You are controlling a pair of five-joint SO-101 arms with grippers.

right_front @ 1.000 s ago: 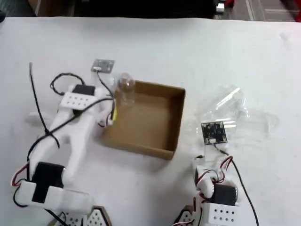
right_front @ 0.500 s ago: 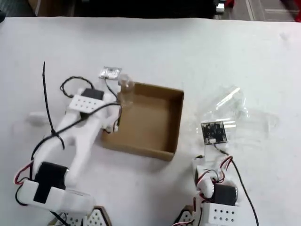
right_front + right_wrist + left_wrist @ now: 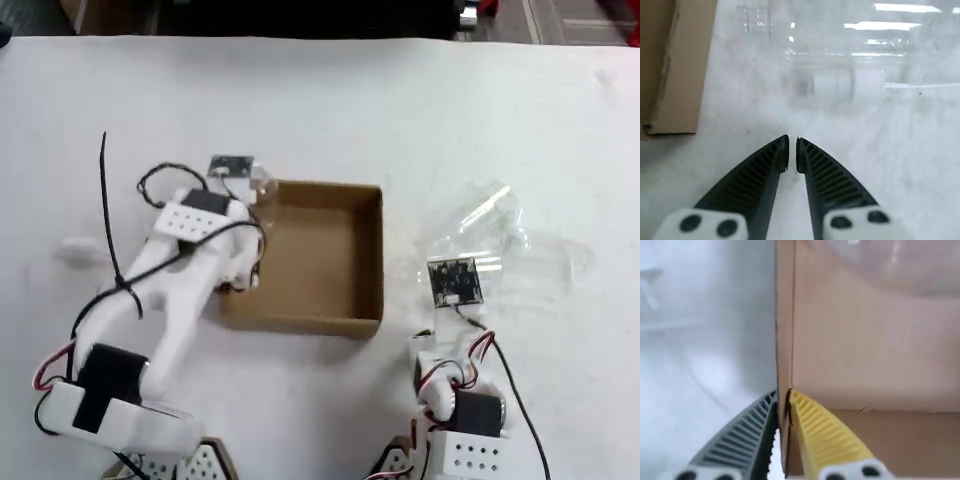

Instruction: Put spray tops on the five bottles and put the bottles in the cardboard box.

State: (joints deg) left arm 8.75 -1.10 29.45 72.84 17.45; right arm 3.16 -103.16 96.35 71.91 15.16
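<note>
Left pincer: my left pincer [image 3: 782, 396] pinches one side wall of the open brown cardboard box [image 3: 300, 318]. The grey finger is outside and the yellow finger inside, and the wall's top edge runs straight ahead of the tips.
Right pincer: my right pincer [image 3: 791, 148] is pressed almost together on nothing, low over the white bench [image 3: 400, 90].
Box: it is held by my left pincer; one corner of it lies off to the side of my right pincer, apart from it.
Bottles: one clear plastic bottle [image 3: 262, 181] sits just beyond my left pincer, by the box's corner. I cannot tell whether it is inside the wall or just outside. A heap of clear plastic bottles [image 3: 510, 235] lies ahead of my right pincer, near but not touching.
Spray tops: what looks like a white spray top [image 3: 850, 82] lies in that heap, ahead of my right tips.
Step in hand: I judge that I am shifting the box by its wall to place it for loading.
Doing it well: pinch firmly and deep on the wall, and slide the box flat and slowly on the bench. That way the cardboard should not fold or tear and the nearby bottle should not be knocked. The right pincer should stay out of the box's path.
Count: one box, two pincers, and one bottle apart by my left pincer. The heap's bottles overlap, so I cannot count them. I am sure of only one spray top.
</note>
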